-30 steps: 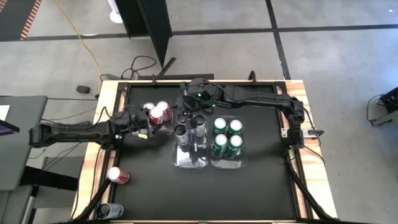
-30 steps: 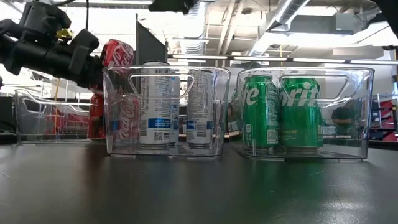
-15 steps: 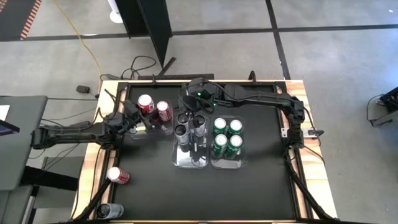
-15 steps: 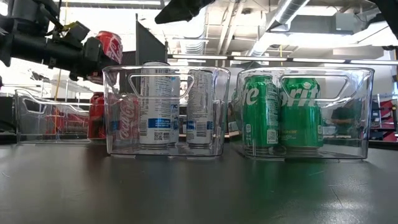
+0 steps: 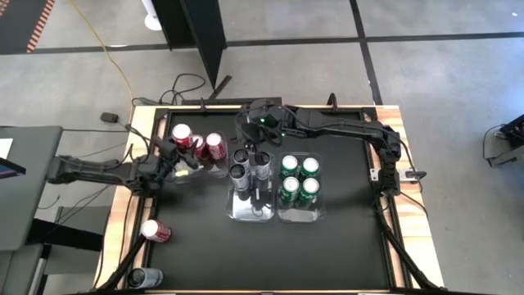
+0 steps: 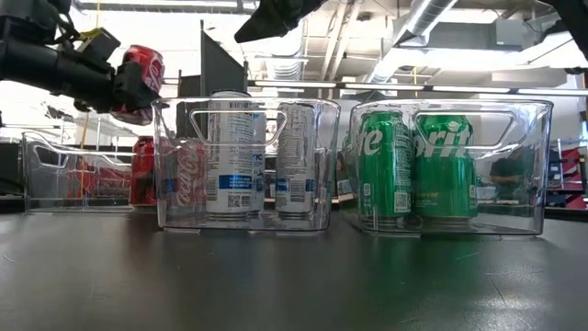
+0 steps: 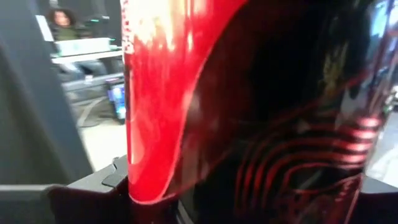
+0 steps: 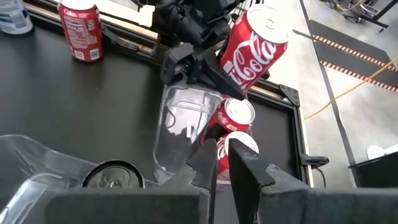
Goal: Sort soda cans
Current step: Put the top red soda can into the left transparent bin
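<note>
The desk [image 5: 344, 246] carries three clear bins side by side, one colour to each, which is why the cans stand grouped. The bin of green cans [image 5: 299, 188] sits farthest from the left hand, holding four upright. The middle bin [image 5: 250, 209] holds the silver cans [image 5: 250, 164], and the right hand [image 8: 222, 163] hangs just above them with its fingers pressed nearly together and nothing between them; it appears to be waiting out of the way. The red-can bin [image 5: 201, 168] lies directly beneath the left hand [image 5: 172, 152] and already has two red cans [image 5: 211, 146] standing in it.

The left hand grips a red can [image 6: 138, 83] around its body, fingers spread wide to span it, and holds it tilted in the air over that bin, probably so it can be lowered into the free space beside the two already there. In the left wrist view the can fills almost everything.

Well in front of the left hand, near the desk's edge, another red can [image 5: 155, 231] and a silver can [image 5: 143, 279] stand upright, apparently not yet sorted.
</note>
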You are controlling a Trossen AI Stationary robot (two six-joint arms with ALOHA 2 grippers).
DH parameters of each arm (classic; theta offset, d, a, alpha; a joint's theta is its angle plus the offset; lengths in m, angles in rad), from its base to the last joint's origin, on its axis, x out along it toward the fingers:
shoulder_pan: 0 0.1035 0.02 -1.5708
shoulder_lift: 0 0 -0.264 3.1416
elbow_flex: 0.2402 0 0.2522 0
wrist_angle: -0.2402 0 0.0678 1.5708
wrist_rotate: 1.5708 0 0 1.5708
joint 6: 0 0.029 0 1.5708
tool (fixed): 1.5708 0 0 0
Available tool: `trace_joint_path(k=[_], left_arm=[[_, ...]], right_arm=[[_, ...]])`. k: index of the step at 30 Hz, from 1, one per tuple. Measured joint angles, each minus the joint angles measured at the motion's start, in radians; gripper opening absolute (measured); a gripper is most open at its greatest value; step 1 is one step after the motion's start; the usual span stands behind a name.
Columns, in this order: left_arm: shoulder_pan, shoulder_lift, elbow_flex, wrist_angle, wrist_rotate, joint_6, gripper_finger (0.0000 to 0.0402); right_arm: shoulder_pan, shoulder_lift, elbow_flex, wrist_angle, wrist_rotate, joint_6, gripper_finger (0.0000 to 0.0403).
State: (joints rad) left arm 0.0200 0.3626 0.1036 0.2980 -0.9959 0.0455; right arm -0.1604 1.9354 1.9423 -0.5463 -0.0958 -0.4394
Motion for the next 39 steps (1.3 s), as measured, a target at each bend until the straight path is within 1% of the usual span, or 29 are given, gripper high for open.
trace_joint_path(k=[7,9,13,15,19,22,25,27,33,36,39], left_arm=[[-0.167,0.000,0.000,0.000,-0.342,0.048,0.0286],[-0.210,0.000,0.000,0.001,-0.397,0.059,0.0286],[-0.262,0.000,0.000,-0.017,-0.443,0.071,0.0286],[-0.273,0.000,0.000,-0.029,-0.413,0.065,0.0286],[-0.271,0.001,0.000,-0.084,-0.263,0.029,0.0286],[-0.260,-0.012,0.000,-0.164,-0.219,-0.013,0.0286],[-0.246,-0.065,0.000,-0.233,-0.144,-0.058,0.0286],[-0.240,-0.120,0.000,-0.281,-0.122,-0.067,0.0286],[-0.239,-0.348,-0.014,-0.404,-0.028,-0.046,0.0286],[-0.231,-0.359,-0.018,-0.402,-0.012,-0.013,0.0286],[-0.214,-0.341,-0.019,-0.384,0.037,0.014,0.0286]], right_arm=[[0.000,0.000,0.001,0.000,0.000,0.001,0.0058],[0.000,0.000,0.001,0.000,0.000,0.000,0.0058],[0.000,0.000,0.001,0.000,0.000,-0.003,0.0058],[0.002,0.000,0.001,0.000,0.000,-0.003,0.0058],[0.009,0.000,0.001,-0.013,-0.007,-0.009,0.0058],[0.020,0.000,0.001,-0.037,-0.009,-0.023,0.0058],[0.029,0.000,0.001,-0.058,-0.010,-0.030,0.0058],[0.033,0.000,0.001,-0.068,-0.011,-0.029,0.0058],[0.043,0.000,0.001,-0.070,-0.016,-0.030,0.0058],[0.044,0.000,0.001,-0.039,-0.055,-0.032,0.0058],[0.051,0.010,0.000,-0.001,-0.064,-0.032,0.0058]])
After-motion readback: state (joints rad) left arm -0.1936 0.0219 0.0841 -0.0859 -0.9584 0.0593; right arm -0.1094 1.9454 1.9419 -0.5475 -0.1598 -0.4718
